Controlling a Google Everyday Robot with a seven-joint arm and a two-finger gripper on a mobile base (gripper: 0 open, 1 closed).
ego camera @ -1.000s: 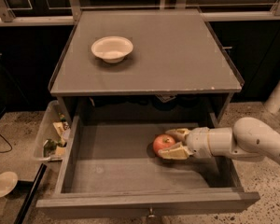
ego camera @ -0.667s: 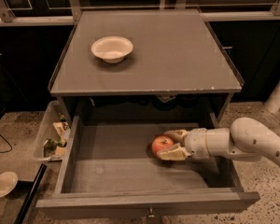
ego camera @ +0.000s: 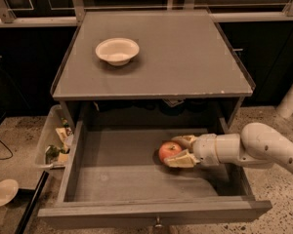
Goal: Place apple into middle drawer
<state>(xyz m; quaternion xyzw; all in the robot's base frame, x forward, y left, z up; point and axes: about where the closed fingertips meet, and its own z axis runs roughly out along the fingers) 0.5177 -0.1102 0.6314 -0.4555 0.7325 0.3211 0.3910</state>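
1. Gripper (ego camera: 177, 151) reaches in from 3 o'clock, fingers opening at the apple (ego camera: 169, 150).
2. Apple sits at its 9 o'clock, low inside the open drawer (ego camera: 118, 172), right of centre.
3. Letting go looks under way.

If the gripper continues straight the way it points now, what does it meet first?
The gripper, opening at the apple inside the middle drawer, points at the drawer wall beside the plastic bin. The apple lies between, so probably that first; depth is unclear.

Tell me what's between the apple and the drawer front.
Only the middle drawer's bare floor, in the camera view; the gripper is opening at the apple's right.
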